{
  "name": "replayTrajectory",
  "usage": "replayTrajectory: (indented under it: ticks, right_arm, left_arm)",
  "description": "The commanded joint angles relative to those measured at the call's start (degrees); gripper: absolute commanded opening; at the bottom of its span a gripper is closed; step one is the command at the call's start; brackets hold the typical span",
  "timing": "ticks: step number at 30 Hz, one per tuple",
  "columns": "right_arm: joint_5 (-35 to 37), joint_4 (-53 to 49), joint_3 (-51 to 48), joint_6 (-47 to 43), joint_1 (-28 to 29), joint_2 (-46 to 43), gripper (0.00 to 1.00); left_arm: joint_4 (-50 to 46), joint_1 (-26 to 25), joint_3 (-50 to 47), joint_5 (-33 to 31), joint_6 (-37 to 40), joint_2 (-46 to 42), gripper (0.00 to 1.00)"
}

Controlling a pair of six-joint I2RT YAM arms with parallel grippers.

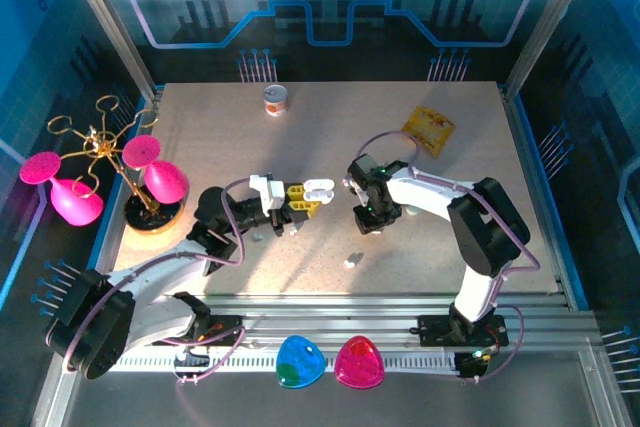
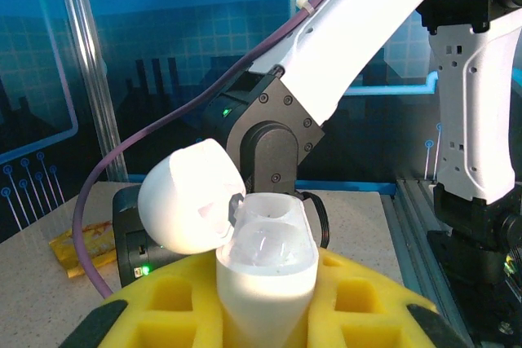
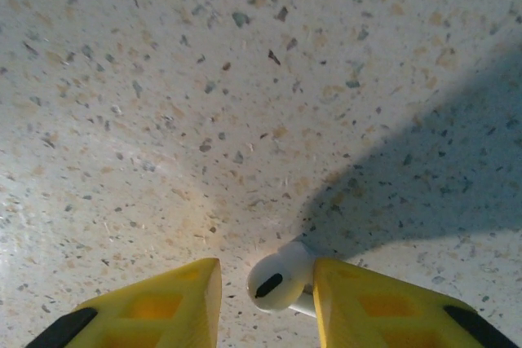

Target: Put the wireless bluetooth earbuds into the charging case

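We find L gripper [image 1: 298,198] pinching the open charging case [image 2: 265,266], lid [image 2: 188,197] tipped left. Loose earbud [image 1: 350,262] lies on table [image 1: 430,257] betw. arms. R gripper [image 3: 267,266] part spread; second earbud [image 3: 273,283] betw. its fingers, touching one only.

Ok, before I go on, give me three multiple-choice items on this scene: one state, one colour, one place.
1. The lid of the charging case in the left hand is: A shut; B flipped open; C missing.
2. The glasses on the rack are: A pink; B green; C clear.
3. The earbud at the right hand is: A in the case; B between its fingers; C on the rack.
Answers: B, the lid hangs back off the body; A, their bowls are bright pink; B, yellow fingers flank it.
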Motion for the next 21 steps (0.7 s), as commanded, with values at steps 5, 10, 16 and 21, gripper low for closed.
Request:
replayTrajectory:
  ticks: [5, 10, 16, 21]
  right_arm:
    - [0.23, -2.32, 1.33, 0.18, 0.75, 2.16, 0.30]
    - [0.21, -2.04, 0.92, 0.44, 0.74, 2.51, 0.26]
    - [-0.03, -1.86, 1.05, 0.88, 0.77, 2.19, 0.30]
    - [-0.21, -2.11, 1.64, 0.42, 0.94, 0.19, 0.40]
  left_arm:
    - [0.81, -0.32, -1.06, -0.61, 0.88, -0.84, 0.00]
    - [0.88, -0.36, -1.13, -0.62, 0.76, -0.84, 0.00]
    - [0.90, -0.31, -1.03, -0.52, 0.56, -0.86, 0.00]
    - [0.87, -0.32, -1.03, -0.61, 0.58, -0.74, 0.00]
